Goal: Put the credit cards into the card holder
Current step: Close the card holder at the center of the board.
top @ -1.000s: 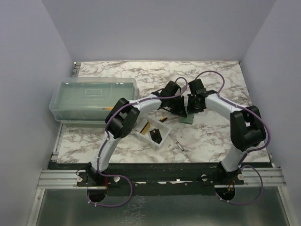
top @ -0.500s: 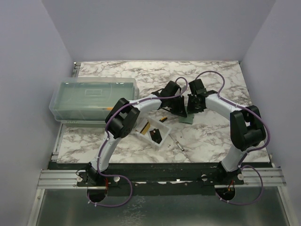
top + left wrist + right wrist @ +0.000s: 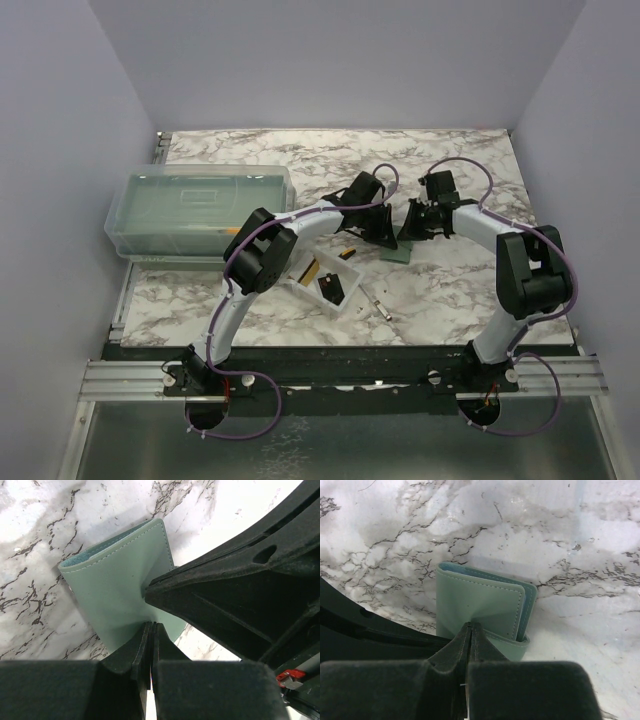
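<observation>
The sage-green card holder lies folded on the marble between my two grippers, its pale blue inside showing at one edge. My left gripper is shut, its tips pinched on the holder's near edge. My right gripper is shut too, and the top cover puckers up to its tips. In the top view the left gripper and the right gripper meet tip to tip over the holder. A black credit card and a gold one lie in a small clear tray.
The clear tray sits left of the holder under the left forearm. An orange-handled tool lies beside it, and a small metal piece nearer the front. A large translucent lidded box stands at the left.
My right wrist and forearm have swung to the right, with the tips still on the card holder. The left arm and the holder have not moved.
</observation>
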